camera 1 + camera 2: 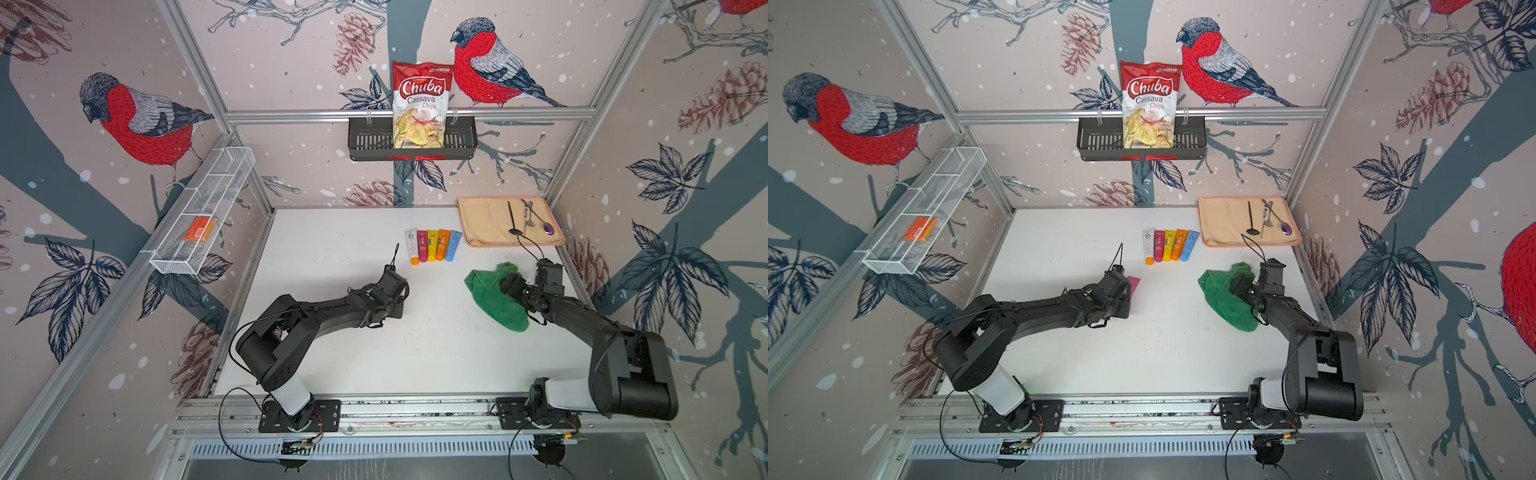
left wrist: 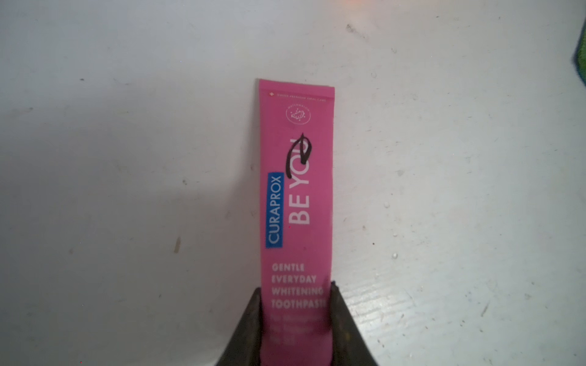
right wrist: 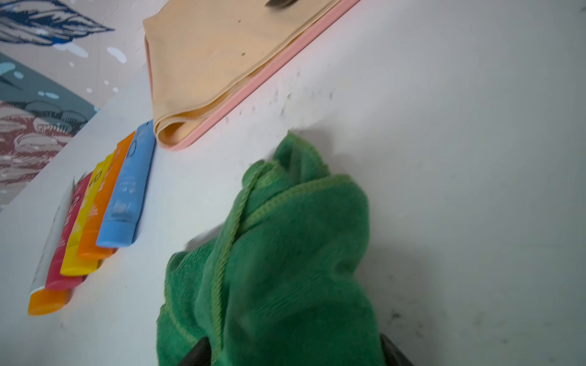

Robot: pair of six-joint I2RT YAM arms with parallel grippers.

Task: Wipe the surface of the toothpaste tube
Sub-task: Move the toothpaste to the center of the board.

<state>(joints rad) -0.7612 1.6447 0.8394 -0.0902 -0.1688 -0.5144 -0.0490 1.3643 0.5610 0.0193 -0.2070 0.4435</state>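
Clamping the pink toothpaste tube at mid-counter, left claw grasps it with flat crimped end sticking out, black marker scribble on its face, while right claw straddles the bunched green cloth near the right edge, can't tell if clenched or released.

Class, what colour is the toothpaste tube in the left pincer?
The toothpaste tube is pink with white lettering; clearest in the left wrist view.

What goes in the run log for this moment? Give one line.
left claw: shut on pink toothpaste tube | right claw: around green cloth, grip unclear | wipe: not started
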